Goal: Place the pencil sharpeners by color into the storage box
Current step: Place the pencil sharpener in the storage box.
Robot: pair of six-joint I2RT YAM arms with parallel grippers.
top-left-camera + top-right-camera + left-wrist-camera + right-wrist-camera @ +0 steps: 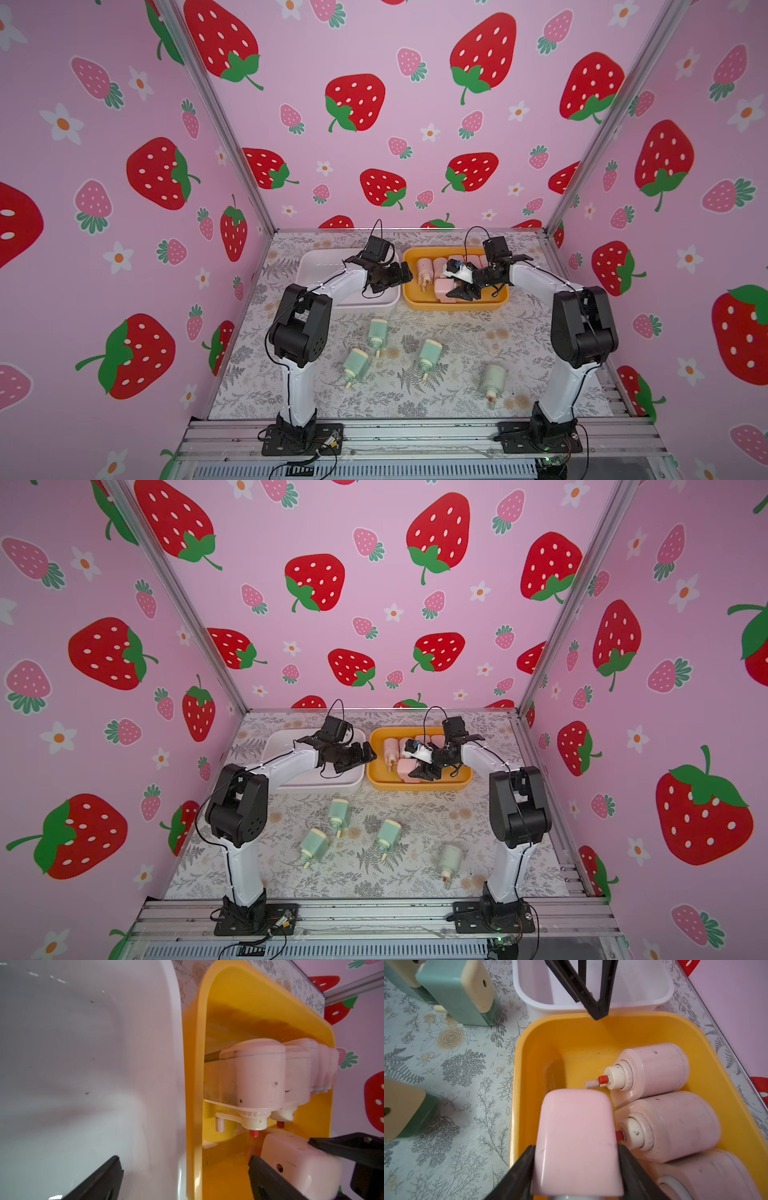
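My right gripper is shut on a pale pink pencil sharpener, one jaw on each side. It holds it inside the yellow storage box, near the middle of the near side. Whether the sharpener touches the floor I cannot tell. Other pink sharpeners lie side by side in that box, also seen from the left wrist. Several mint green sharpeners lie on the table in front. My left gripper is open and empty, straddling the gap between the white box and the yellow one.
The white box holds nothing that I can see; the left arm hides part of it. Both boxes stand side by side at the back of the floral table. One green sharpener lies near the right arm's base. Pink strawberry walls close in three sides.
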